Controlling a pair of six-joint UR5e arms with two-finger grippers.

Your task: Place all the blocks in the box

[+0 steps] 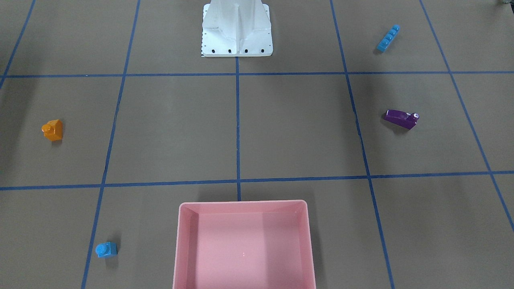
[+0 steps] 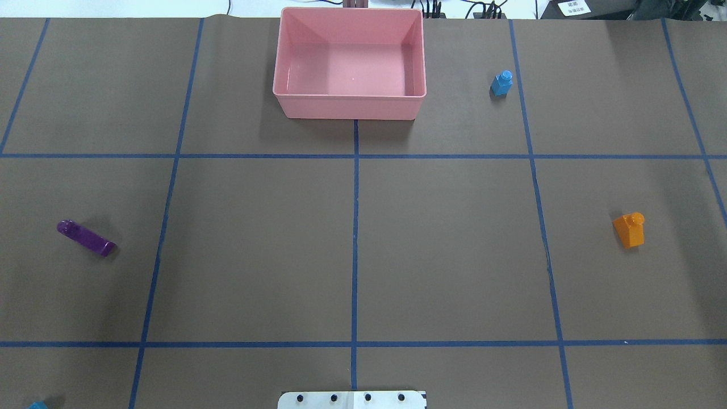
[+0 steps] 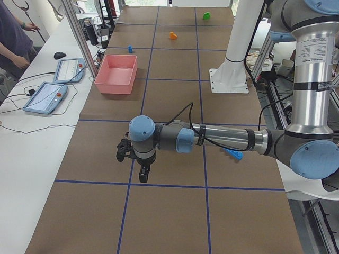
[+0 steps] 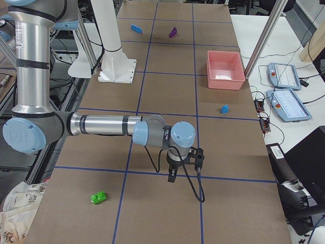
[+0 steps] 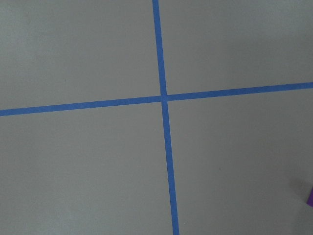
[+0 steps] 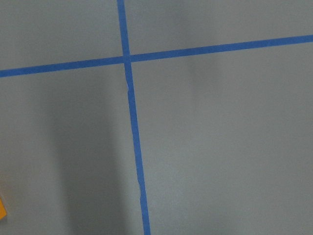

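Note:
The pink box (image 2: 349,105) stands empty at the table's far middle. The orange block (image 2: 629,229) and the small blue block (image 2: 501,83) lie on the right half. The purple sloped block (image 2: 85,237) and the long blue block (image 1: 388,38) lie on the left half. The green block (image 4: 98,197) lies beyond the right end, behind my right arm. My left gripper (image 3: 132,165) hangs over bare table, shown only in the exterior left view. My right gripper (image 4: 183,165) shows only in the exterior right view. I cannot tell whether either is open or shut.
The white robot base (image 1: 237,44) stands at the table's near middle. Blue tape lines (image 2: 355,227) divide the brown table into squares. Tablets (image 4: 287,104) and cables lie on the side bench beyond the box. A person (image 3: 13,39) stands by that bench.

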